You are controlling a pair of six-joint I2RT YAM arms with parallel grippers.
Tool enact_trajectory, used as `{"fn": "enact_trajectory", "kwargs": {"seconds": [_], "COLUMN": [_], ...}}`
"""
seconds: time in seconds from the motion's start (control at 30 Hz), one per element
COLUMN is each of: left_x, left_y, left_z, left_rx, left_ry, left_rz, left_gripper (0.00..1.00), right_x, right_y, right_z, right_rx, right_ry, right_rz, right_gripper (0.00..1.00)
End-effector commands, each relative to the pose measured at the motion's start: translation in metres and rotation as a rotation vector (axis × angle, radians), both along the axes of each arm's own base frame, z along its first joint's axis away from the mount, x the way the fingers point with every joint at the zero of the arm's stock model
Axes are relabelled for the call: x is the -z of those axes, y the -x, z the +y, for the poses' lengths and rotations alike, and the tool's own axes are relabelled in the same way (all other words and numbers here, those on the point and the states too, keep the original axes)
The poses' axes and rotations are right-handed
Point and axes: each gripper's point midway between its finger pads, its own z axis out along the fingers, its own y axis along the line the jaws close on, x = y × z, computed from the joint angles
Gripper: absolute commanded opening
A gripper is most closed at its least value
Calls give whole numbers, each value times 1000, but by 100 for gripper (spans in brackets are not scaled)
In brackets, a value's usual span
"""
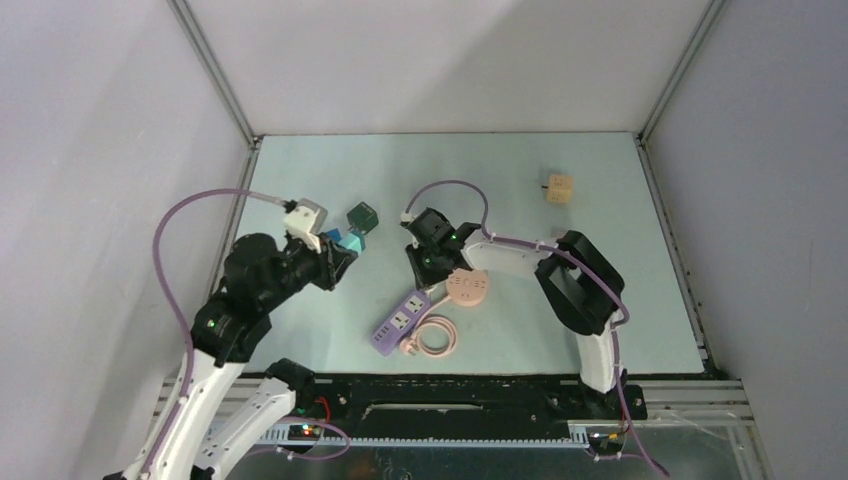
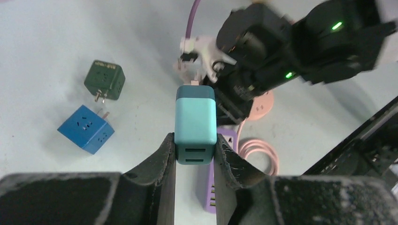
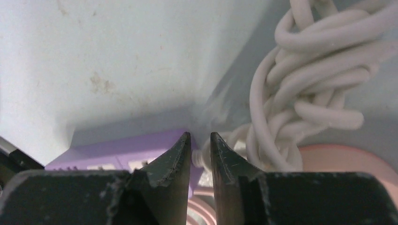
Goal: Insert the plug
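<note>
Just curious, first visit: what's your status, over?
Left end effector shut on teal rectangular plastic plug block. Right end effector low at purple plastic power strip, grip unclear. Its sockets uncovered.

Small plastic blocks number four: one dark green cube adapter (image 2: 104,79), one blue cube adapter (image 2: 86,128), one teal two-tone oblong adapter (image 2: 195,123) and one beige cube (image 1: 559,188), which sits apart at the far right of the worktop (image 1: 600,300). There is one purple plastic power strip (image 1: 402,322), one flat round pink socket hub (image 1: 467,287) and one coil of pink cable (image 1: 432,336). Metal prongs show on two cubes, the green and the blue.
</note>
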Motion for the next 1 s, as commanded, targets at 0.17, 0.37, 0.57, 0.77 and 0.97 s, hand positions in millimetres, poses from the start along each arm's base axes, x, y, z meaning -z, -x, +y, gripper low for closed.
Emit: {"fn": "enact_trajectory", "kwargs": {"seconds": [0.17, 0.37, 0.57, 0.77, 0.97], "left_x": [39, 62, 83, 106, 130], "left_y": [-10, -4, -5, -11, -4], "left_z": [-20, -40, -51, -52, -55], "left_rx": [206, 357, 391, 344, 340], "left_ry": [-170, -204, -329, -421, -580], "left_rz": [9, 71, 210, 439, 642], "left_gripper": [0, 0, 0, 0, 0], "right_x": [-68, -94, -94, -95, -108], "right_y": [4, 6, 6, 10, 15], "right_z": [-12, -39, -90, -148, -205], "right_rx": [-29, 24, 123, 255, 406], "right_ry": [-137, -188, -194, -221, -231], "right_rz": [-118, -154, -159, -182, -277], "right_gripper": [25, 26, 26, 27, 36]}}
